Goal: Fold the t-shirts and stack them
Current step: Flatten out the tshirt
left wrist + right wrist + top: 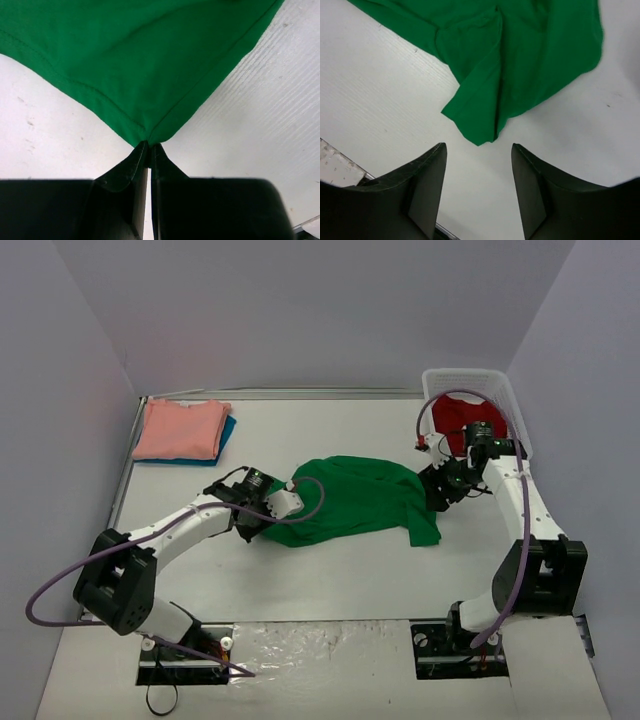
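Left gripper (149,148) pinching green t-shirt (350,498) corner, jaws fully closed. Right gripper (478,148) hanging wide, empty, toward table (330,585) right edge. Cloth looking light, limp; hem corners likely gripping best.

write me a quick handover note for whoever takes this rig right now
Left gripper: shut on a corner of the green t-shirt.
Right gripper: open, near its other side, holding nothing.
Pink t-shirt lies folded on the teal t-shirt, far left: done.
Red t-shirt sits in the white basket.
Left to do: fold green and red, stack them.
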Tool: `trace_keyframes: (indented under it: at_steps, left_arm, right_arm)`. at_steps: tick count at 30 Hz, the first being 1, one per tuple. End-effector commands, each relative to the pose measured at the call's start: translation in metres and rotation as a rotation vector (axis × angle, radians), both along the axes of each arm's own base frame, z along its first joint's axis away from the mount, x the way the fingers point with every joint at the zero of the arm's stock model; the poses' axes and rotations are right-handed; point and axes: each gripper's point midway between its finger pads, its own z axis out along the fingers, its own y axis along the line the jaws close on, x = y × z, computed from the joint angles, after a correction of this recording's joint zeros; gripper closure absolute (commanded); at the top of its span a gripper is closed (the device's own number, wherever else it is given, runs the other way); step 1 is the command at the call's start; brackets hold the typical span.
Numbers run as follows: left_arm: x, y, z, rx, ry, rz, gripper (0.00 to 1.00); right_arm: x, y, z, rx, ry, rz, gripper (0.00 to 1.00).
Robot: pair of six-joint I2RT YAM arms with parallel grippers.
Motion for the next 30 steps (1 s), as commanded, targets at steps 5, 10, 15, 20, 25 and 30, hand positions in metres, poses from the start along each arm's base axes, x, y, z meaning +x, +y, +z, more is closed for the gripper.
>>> trace_keyframes:
  at_steps: [5, 10, 15, 20, 25, 30]
  left_arm:
    - [-0.009, -0.003, -0.01, -0.031, 0.029, 0.034, 0.98]
    - [-0.01, 0.0, -0.013, -0.017, 0.034, 0.039, 0.98]
    - [-0.006, 0.002, -0.013, -0.005, 0.024, 0.057, 0.98]
    - [-0.004, 0.004, -0.016, 0.01, 0.024, 0.065, 0.98]
    - [-0.002, 0.003, -0.018, 0.016, 0.026, 0.069, 0.97]
    - [-0.001, 0.003, -0.019, 0.019, 0.026, 0.071, 0.98]
  right_arm:
    - [-0.032, 0.045, -0.043, -0.093, 0.196, 0.154, 0.59]
    - [-0.041, 0.048, -0.06, -0.198, 0.253, 0.198, 0.63]
    - [-0.05, 0.034, -0.075, -0.324, 0.317, 0.222, 0.63]
    - [-0.059, 0.016, -0.087, -0.411, 0.363, 0.223, 0.62]
    - [-0.065, 0.011, -0.1, -0.43, 0.402, 0.224, 0.62]
    - [-0.064, 0.012, -0.11, -0.427, 0.422, 0.231, 0.62]
